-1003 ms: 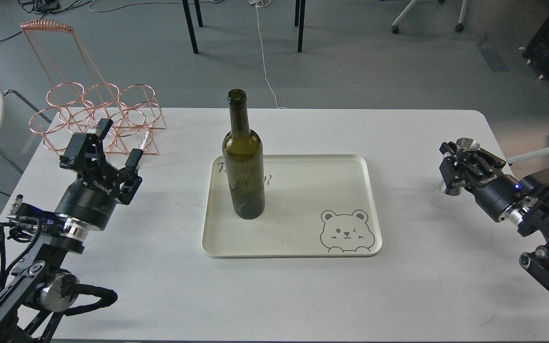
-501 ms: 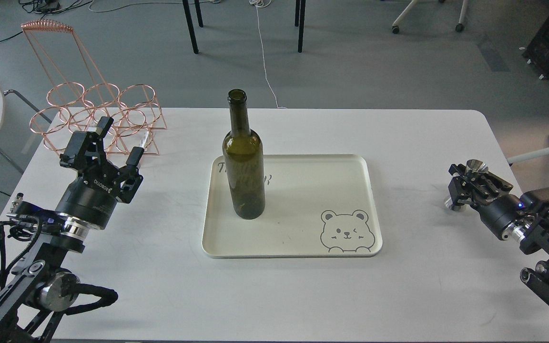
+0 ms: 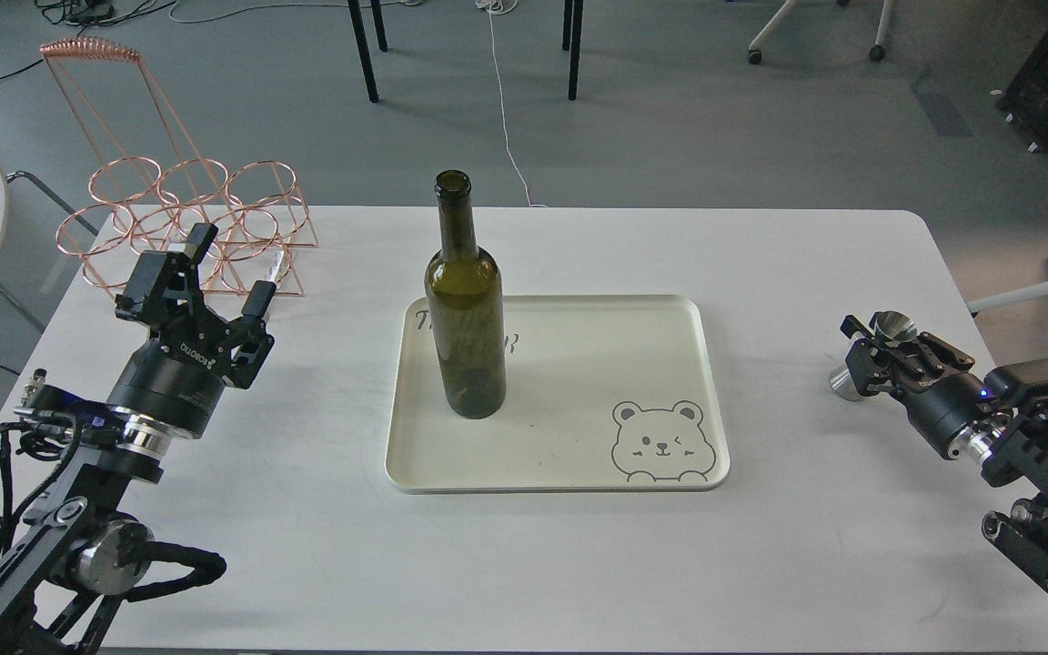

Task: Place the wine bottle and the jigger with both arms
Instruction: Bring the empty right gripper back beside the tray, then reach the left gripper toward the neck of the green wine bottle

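Note:
The wine bottle [image 3: 465, 309], dark olive-green and uncorked, stands upright on the left part of the cream tray [image 3: 579, 455]. The jigger [image 3: 890, 326], small shiny steel, is at the right side of the table, tilted, with its lower cone [image 3: 844, 386] close to the tabletop. My right gripper [image 3: 877, 353] is shut on the jigger's waist, to the right of the tray. My left gripper [image 3: 231, 270] is open and empty at the table's left, just in front of the copper rack, well left of the bottle.
A copper wire bottle rack [image 3: 187, 227] stands at the table's back left corner. The tray has a bear drawing [image 3: 665, 441] at its front right. Chair and table legs stand on the floor beyond the white table [image 3: 579, 564].
My right gripper has come down with the jigger and then shifted a little left, low near the tabletop. The left arm and the bottle have not moved.

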You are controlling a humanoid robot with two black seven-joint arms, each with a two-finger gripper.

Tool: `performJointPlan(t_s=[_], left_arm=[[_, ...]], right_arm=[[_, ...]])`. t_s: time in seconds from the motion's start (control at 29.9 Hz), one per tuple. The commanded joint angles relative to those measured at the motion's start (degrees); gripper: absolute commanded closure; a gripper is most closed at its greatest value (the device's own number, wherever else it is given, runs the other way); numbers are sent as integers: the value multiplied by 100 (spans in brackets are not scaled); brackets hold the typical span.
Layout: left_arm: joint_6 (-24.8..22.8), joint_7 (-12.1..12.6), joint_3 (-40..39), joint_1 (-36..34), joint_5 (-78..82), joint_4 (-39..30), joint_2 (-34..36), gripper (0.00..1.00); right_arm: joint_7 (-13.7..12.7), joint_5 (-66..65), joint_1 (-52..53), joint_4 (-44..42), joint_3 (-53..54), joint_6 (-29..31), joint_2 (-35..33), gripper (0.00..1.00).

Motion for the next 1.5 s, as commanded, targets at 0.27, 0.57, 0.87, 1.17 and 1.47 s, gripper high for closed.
performJointPlan(t_s=[0.27, 0.57, 0.87, 1.17, 1.47], left_arm=[[-5, 0, -1, -18, 0, 0, 0, 2], [-5, 0, -1, -18, 0, 0, 0, 2], [-5, 0, -1, -62, 8, 0, 53, 2], [-14, -374, 26, -53, 394, -219, 579, 2], [-14, -374, 228, -88, 2922, -1264, 1625, 2]], right_arm=[[0, 42, -210, 496, -232, 0, -509, 7], [0, 867, -562, 1603, -926, 0, -2047, 6], [0, 3862, -527, 4774, -1279, 0, -2796, 4], [0, 6807, 105, 5217, -1094, 864, -1602, 4], [0, 8954, 193, 4137, -716, 2456, -845, 3]])
